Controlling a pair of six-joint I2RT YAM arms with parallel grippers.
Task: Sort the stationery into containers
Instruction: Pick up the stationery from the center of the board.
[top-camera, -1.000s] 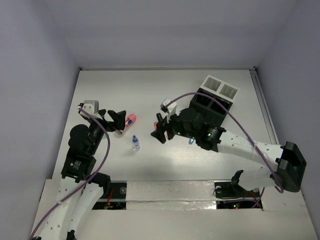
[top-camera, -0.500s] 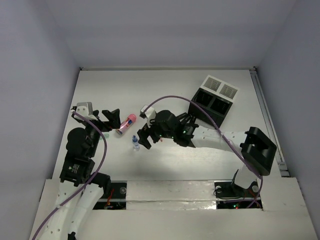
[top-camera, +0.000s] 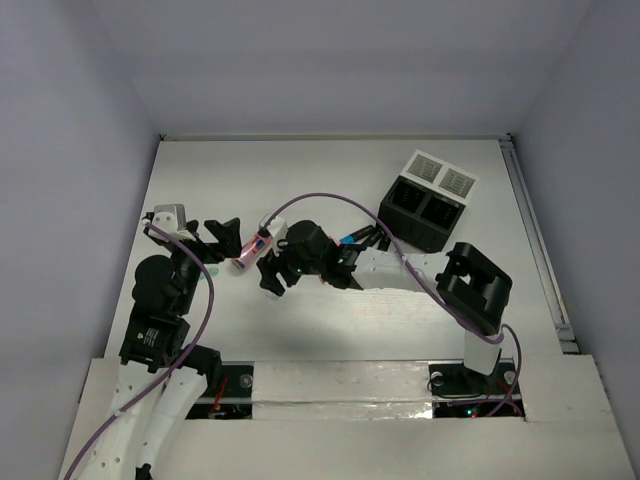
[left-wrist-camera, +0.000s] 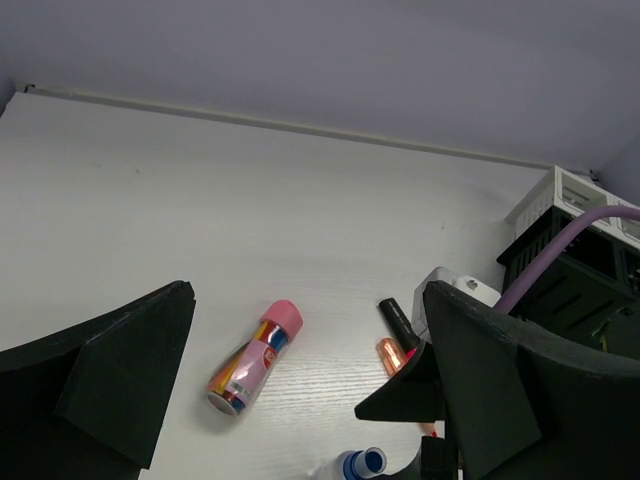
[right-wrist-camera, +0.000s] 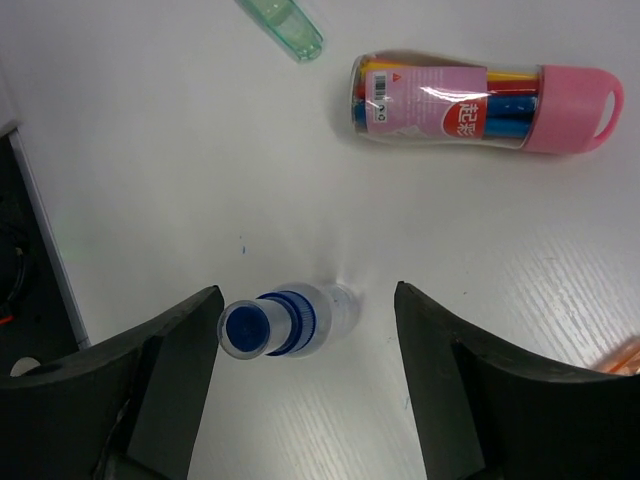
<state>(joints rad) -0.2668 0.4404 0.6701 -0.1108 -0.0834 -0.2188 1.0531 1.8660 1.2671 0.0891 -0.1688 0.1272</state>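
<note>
– Two things worry me. First, the blue-capped bottle (right-wrist-camera: 290, 322) is tiny and looks to be standing upright on the table (right-wrist-camera: 200, 180), cap towards the wrist camera. It sits between the fingers of the right gripper (right-wrist-camera: 308, 320), but nearer one finger than the other. If the jaws close from here, I'd expect the nearer finger to reach it first and push it over, and a round bottle would probably roll.

– And the second?

– Crowding. From above, the left gripper (top-camera: 225, 235) hangs just beside the pink-capped tube of pens (top-camera: 250, 252), and the right gripper is close on the tube's other side. If both arms move at once they may knock each other or the tube.

– How are the jaws set?

– Both spread wide, neither holding anything. In the left wrist view the tube lies flat on the table ahead of the left fingers, apart from them, pink cap pointing away.

– Nothing touches the bottle?

– Not that I can see; there is bare table either side of it. The tube and a green piece (right-wrist-camera: 283, 25) lie beyond it. The black divided box (top-camera: 425, 212) is well apart, far to the right arm's side, so I judge a long carry once the bottle is gripped.
</note>
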